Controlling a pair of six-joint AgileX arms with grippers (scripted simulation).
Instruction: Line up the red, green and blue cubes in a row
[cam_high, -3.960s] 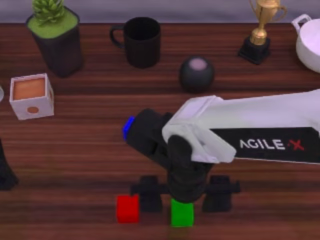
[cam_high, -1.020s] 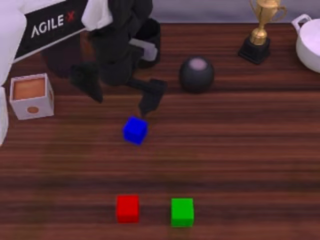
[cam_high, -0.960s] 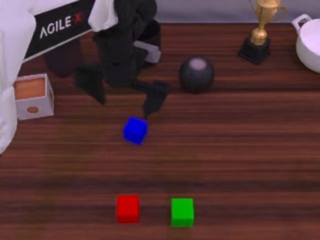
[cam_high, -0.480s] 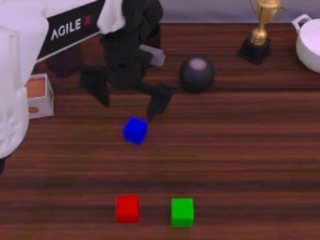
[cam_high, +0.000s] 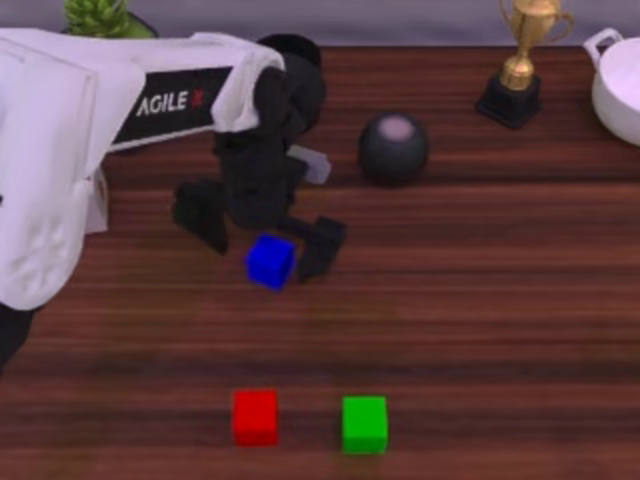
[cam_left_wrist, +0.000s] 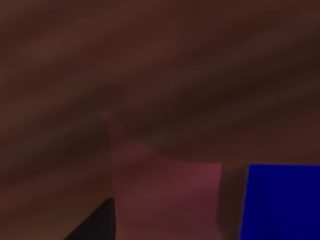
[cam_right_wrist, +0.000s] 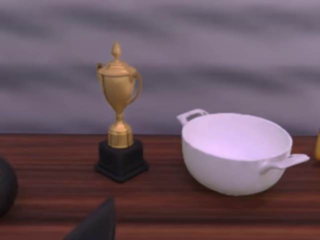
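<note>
The blue cube (cam_high: 270, 261) sits between the spread fingers of the released left hand (cam_high: 262, 232), far back from the red cube (cam_high: 255, 416) and green cube (cam_high: 364, 423).

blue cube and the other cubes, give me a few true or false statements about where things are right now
1. The left gripper is open, with the blue cube between its fingers. True.
2. The red cube and the green cube are touching. False: they sit side by side with a gap of bare table between them.
3. The blue cube is already in the row with the other two. False: it lies farther back, well away from them.
4. The right gripper is over the green cube. False: it is out of the top view; its wrist camera looks at a gold trophy and a white pot.
5. A dark ball sits behind and to the right of the blue cube. True.
</note>
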